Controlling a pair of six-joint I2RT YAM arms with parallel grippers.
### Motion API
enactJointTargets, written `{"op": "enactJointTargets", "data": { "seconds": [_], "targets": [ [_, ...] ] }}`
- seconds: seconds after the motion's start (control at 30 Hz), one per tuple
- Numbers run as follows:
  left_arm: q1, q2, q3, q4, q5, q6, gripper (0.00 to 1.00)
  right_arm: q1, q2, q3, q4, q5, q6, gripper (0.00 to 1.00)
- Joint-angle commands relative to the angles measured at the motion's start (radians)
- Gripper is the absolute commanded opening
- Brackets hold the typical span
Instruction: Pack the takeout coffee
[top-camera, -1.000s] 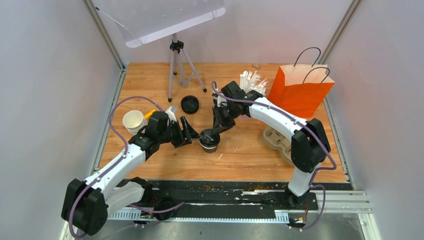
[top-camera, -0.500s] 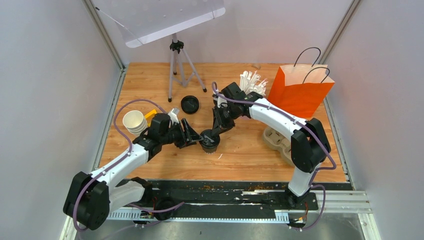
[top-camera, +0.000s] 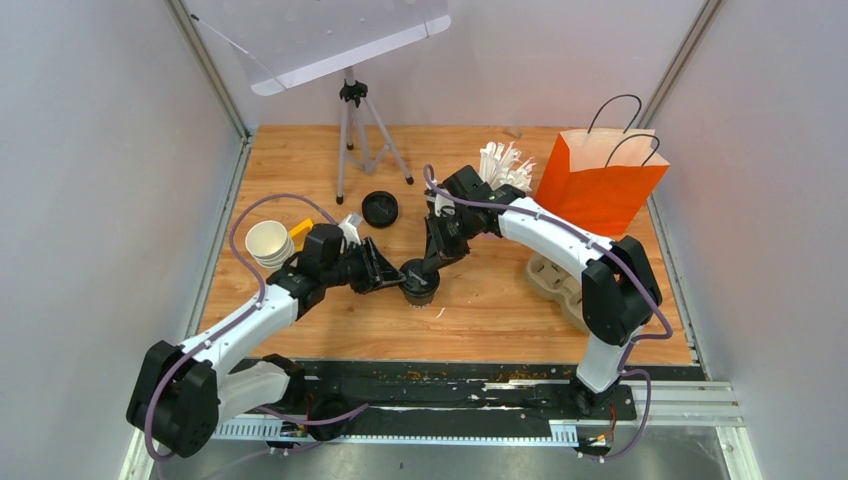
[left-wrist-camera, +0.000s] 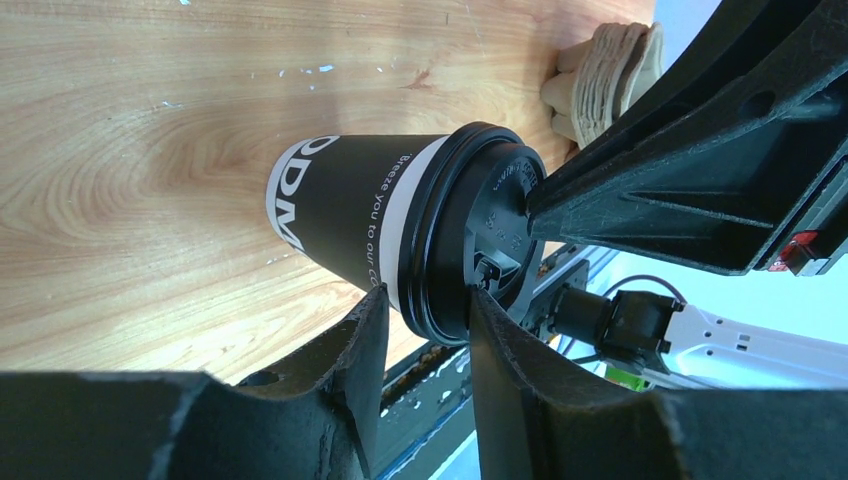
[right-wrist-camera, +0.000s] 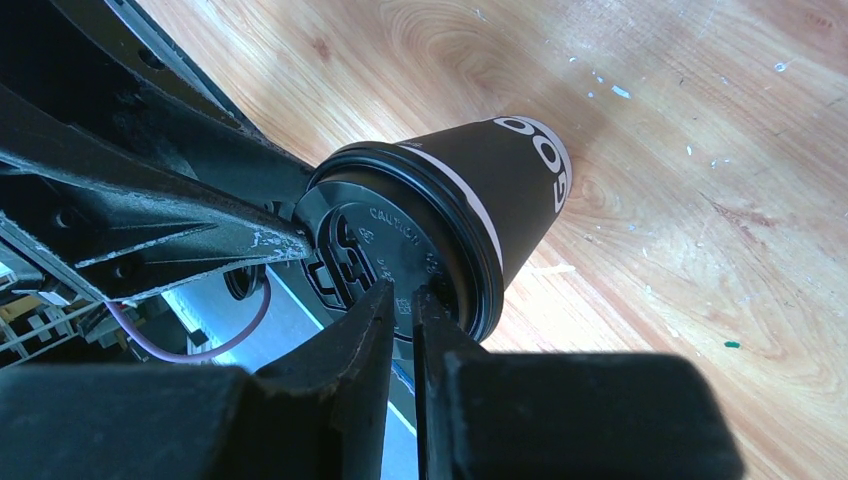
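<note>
One takeout coffee cup (top-camera: 420, 287) stands upright near the middle of the table. It is dark with white lettering, a white band and a black lid (left-wrist-camera: 480, 240). My left gripper (left-wrist-camera: 428, 295) comes in from the left. One fingertip lies under the lid's rim against the cup (left-wrist-camera: 350, 215), the other on the lid's top face, so the rim is pinched. My right gripper (right-wrist-camera: 403, 295) reaches down from behind, its jaws almost together. Its tips rest on the lid (right-wrist-camera: 370, 250) near the edge. Both grippers (top-camera: 395, 273) (top-camera: 420, 266) meet at the cup.
A stack of empty white cups (top-camera: 268, 243) and a loose black lid (top-camera: 380, 208) lie at the left. An orange paper bag (top-camera: 600, 180) stands at the back right, with white straws (top-camera: 505, 163) beside it. A brown pulp tray (top-camera: 555, 278) lies under the right arm. A tripod (top-camera: 355, 130) stands at the back.
My left gripper has stayed at the cup and narrowed its jaws onto the lid's rim. The right gripper and the cup have stayed where they were.
</note>
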Motion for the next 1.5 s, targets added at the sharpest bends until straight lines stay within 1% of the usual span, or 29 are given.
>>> {"op": "enactJointTargets", "data": {
  "seconds": [0.0, 0.23, 0.37, 0.53, 0.67, 0.83, 1.0, 1.1, 1.2, 1.33, 1.47],
  "targets": [
    [-0.006, 0.036, 0.027, -0.157, -0.115, 0.098, 0.41, 0.005, 0.001, -0.038, -0.008, 0.044, -0.022, 0.15],
    [-0.021, 0.060, 0.019, -0.197, -0.154, 0.118, 0.36, 0.004, -0.003, -0.071, 0.006, 0.047, -0.022, 0.15],
    [-0.030, 0.082, 0.003, -0.208, -0.157, 0.090, 0.34, 0.004, -0.012, -0.094, 0.019, 0.054, -0.020, 0.15],
    [-0.047, 0.122, 0.032, -0.285, -0.214, 0.129, 0.33, 0.004, -0.017, -0.124, 0.031, 0.061, -0.022, 0.15],
    [-0.052, 0.150, 0.031, -0.299, -0.216, 0.134, 0.33, 0.004, -0.020, -0.130, 0.031, 0.068, -0.027, 0.15],
    [-0.053, 0.124, 0.065, -0.283, -0.191, 0.136, 0.33, 0.004, -0.020, -0.085, 0.011, 0.068, -0.036, 0.16],
    [-0.054, 0.101, 0.117, -0.225, -0.130, 0.126, 0.36, 0.001, -0.014, 0.047, -0.029, 0.039, -0.040, 0.19],
    [-0.054, 0.105, 0.124, -0.210, -0.111, 0.136, 0.36, -0.007, -0.026, 0.110, -0.044, 0.016, -0.028, 0.24],
    [-0.054, 0.116, 0.120, -0.205, -0.102, 0.143, 0.36, -0.015, -0.054, 0.121, -0.048, 0.011, -0.016, 0.35],
    [-0.053, 0.114, 0.120, -0.185, -0.089, 0.148, 0.36, -0.025, -0.104, 0.069, -0.039, 0.024, -0.013, 0.48],
    [-0.054, 0.114, 0.127, -0.190, -0.090, 0.161, 0.36, -0.043, -0.124, -0.005, -0.029, 0.030, -0.015, 0.53]
  ]
}}
